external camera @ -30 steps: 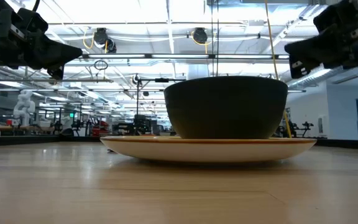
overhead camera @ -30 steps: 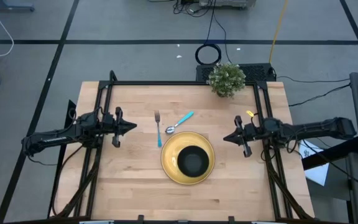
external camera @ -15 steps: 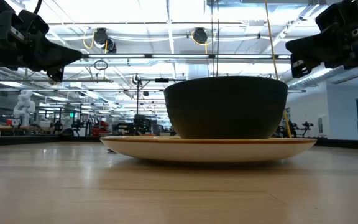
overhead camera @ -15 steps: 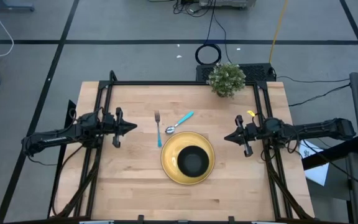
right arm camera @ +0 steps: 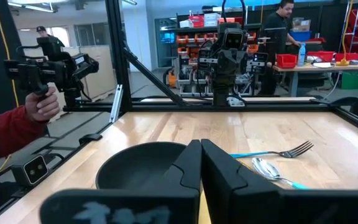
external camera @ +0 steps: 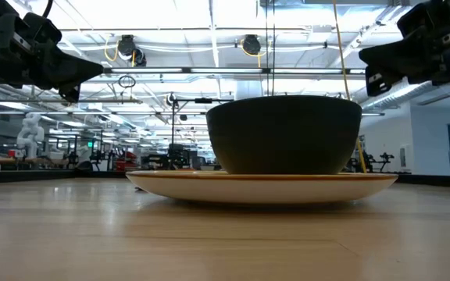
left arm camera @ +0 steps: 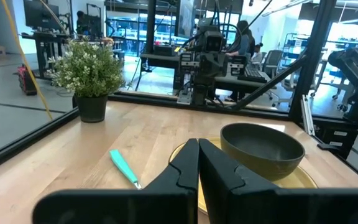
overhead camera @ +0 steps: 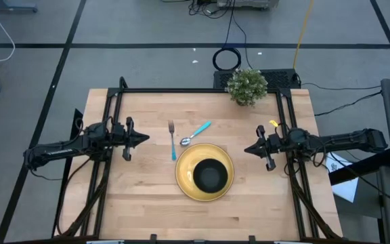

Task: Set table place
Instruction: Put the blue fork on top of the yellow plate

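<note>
Both claws are pressed together and empty: your left claw (overhead camera: 143, 137) hovers beside the fork (overhead camera: 172, 139), the right claw (overhead camera: 248, 150) beside the yellow plate (overhead camera: 185, 163) mid-table (overhead camera: 141, 196) (black bowl (overhead camera: 210, 175) on it). Spread 1 claw first, then descend squarely over the fork or spoon (overhead camera: 194, 133) handle.

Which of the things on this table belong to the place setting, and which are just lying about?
Place setting:
- plate
- bowl, sitting on the plate
- fork, beside the plate
- spoon, beside the plate

Lying about:
- potted plant at the table's far edge
- small yellow item near the right gripper
</note>
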### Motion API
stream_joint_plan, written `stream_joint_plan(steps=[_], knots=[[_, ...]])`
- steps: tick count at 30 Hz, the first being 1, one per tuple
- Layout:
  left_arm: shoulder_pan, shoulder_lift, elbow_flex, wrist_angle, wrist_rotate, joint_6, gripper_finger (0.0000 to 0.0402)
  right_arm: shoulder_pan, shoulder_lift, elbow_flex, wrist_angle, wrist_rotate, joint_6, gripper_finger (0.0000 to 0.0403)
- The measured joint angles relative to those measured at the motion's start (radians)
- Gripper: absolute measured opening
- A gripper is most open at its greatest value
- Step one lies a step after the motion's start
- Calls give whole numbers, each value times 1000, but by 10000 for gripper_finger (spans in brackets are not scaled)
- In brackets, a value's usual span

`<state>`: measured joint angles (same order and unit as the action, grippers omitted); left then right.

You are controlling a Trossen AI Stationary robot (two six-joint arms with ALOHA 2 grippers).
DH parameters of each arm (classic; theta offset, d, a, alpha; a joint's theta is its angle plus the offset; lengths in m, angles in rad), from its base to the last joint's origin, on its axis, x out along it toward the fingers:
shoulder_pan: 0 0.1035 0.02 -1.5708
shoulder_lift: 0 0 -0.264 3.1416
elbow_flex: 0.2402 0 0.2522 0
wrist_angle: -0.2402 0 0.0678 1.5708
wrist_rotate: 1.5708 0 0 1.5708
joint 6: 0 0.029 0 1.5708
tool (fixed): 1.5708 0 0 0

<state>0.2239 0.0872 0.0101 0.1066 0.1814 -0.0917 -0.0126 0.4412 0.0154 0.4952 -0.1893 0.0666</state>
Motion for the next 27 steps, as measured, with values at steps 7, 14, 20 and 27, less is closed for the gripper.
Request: stream_joint_plan(steps=[7, 14, 20, 27], knots=[[0, 0, 0, 0, 0, 0, 17, 0, 0, 0, 2, 1, 0, 0], [0, 0, 0, 30, 0, -28, 17, 0, 0, 0, 3, 1, 0, 0], [0, 0, 0, 72, 1, -200, 17, 0, 0, -1, 5, 1, 0, 0], [0, 0, 0, 103, 1, -278, 17, 0, 0, -1, 10, 1, 13, 0]])
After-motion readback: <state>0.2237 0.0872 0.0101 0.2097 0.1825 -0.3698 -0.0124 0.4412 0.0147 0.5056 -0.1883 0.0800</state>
